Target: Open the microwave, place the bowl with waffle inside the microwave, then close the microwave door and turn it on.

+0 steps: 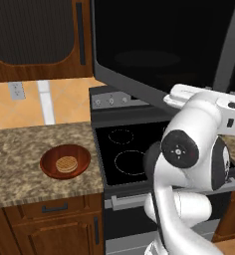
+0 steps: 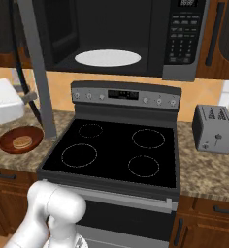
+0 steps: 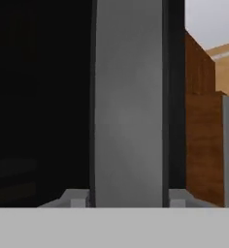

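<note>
Speckled granite counter [image 1: 20, 149] carries the round reddish bowl [image 1: 64, 161], gridded waffle [image 1: 66, 164] inside, at 9 o'clock from the stove [image 2: 116, 145]. Above, the microwave [image 2: 111, 34] gapes, door [image 1: 154, 45] swung wide. Hand view: gripper [image 3: 128, 201] tips straddle the grey handle bar [image 3: 128, 106]; contact unclear.

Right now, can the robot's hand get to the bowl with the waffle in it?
Probably yes. The bowl sits in the open on the counter left of the stove, nothing on top of it. But the gripper is up at the open microwave door, so it must let go first.
</note>
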